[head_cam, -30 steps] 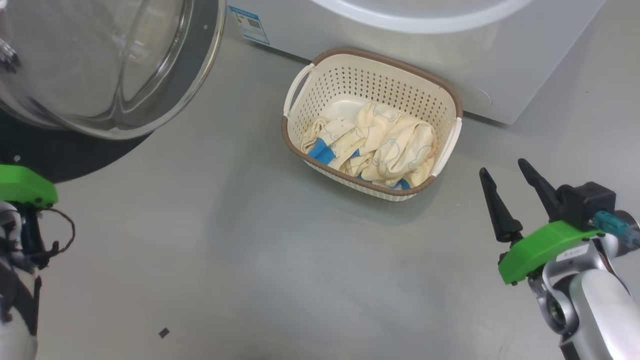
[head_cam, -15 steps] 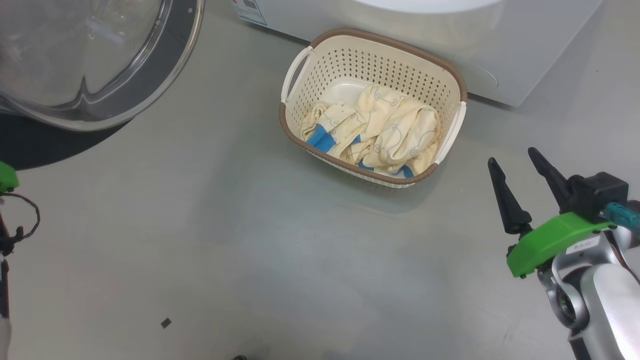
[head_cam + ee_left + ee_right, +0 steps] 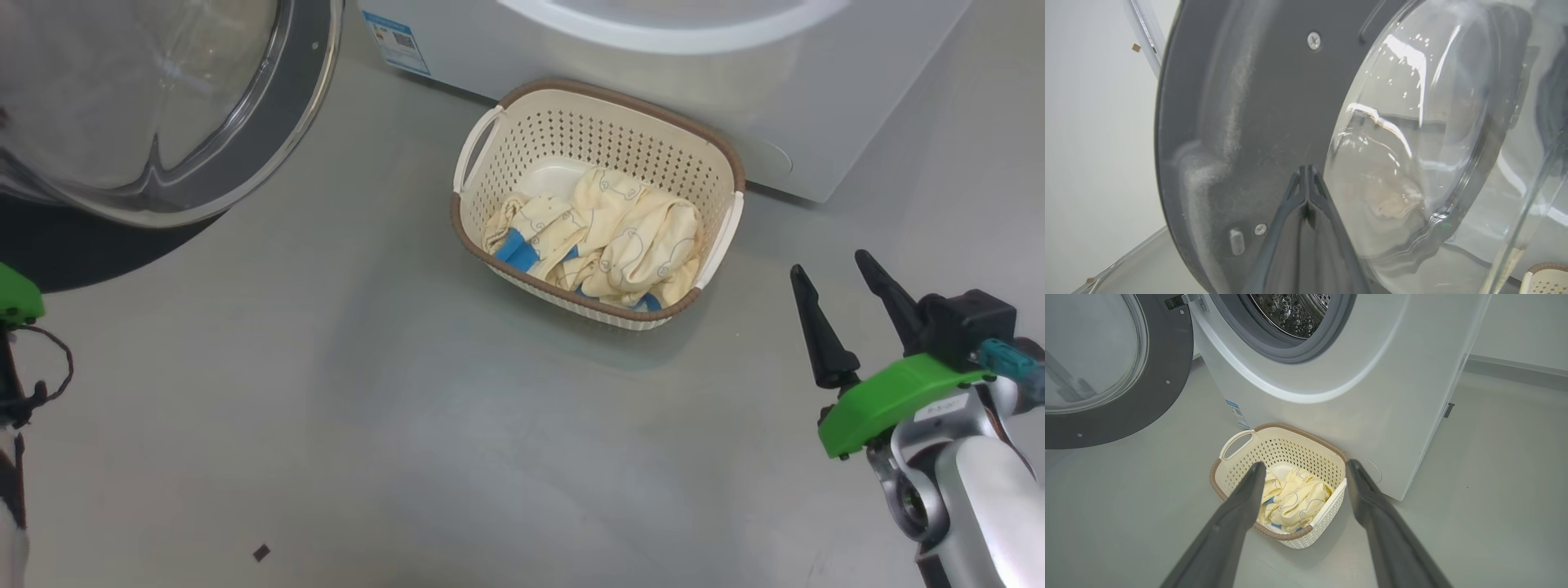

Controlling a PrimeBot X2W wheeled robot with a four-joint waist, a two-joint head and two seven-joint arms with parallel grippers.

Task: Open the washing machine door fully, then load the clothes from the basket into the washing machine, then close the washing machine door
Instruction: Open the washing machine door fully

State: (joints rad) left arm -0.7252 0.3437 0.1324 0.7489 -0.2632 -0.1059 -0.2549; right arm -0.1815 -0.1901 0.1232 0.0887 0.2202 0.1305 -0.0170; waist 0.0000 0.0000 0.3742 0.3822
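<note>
Two risks stood out. With the washing machine [image 3: 1372, 396] across the upper frame and its door [image 3: 273, 139] swung out at upper left, the closed left gripper [image 3: 1306, 169], seemingly touching the door's dark rim, could slip off. The basket [image 3: 604, 122] sat mid-frame just before the machine, clothes [image 3: 620, 245] inside. The empty, spread right gripper [image 3: 829, 263] at lower right had bare floor [image 3: 408, 408] ahead, yet could snag the basket's rim.

The washing machine door [image 3: 306, 82] has swung farther from the basket [image 3: 620, 131].
</note>
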